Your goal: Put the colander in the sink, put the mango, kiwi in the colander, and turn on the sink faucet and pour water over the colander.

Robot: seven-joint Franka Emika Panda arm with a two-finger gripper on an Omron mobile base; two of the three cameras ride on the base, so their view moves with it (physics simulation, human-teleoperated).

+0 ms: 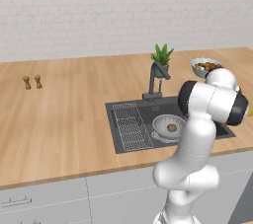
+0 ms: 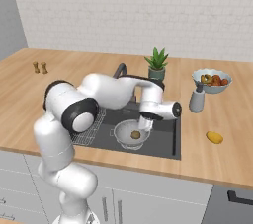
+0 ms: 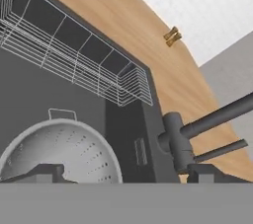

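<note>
The silver colander [image 2: 127, 130] sits in the dark sink [image 2: 160, 140], and the brown kiwi [image 2: 135, 134] lies inside it. My gripper [image 2: 144, 125] hangs just above the colander's right rim, open and holding nothing. The yellow-orange mango [image 2: 214, 137] lies on the counter to the right of the sink. In the left base view the colander [image 1: 162, 123] with the kiwi [image 1: 171, 128] shows beside my arm, in front of the faucet [image 1: 155, 82]. In the hand view, the colander [image 3: 69, 149] lies below the open gripper [image 3: 127, 173], with the faucet [image 3: 197, 131] to the right.
A wire rack [image 1: 131, 125] fills the sink's left part. A potted plant [image 2: 157, 65] stands behind the sink. A grey dispenser [image 2: 197, 98] and a pale bowl of food [image 2: 212, 80] are at the back right. Two small shakers [image 1: 32, 82] stand far left.
</note>
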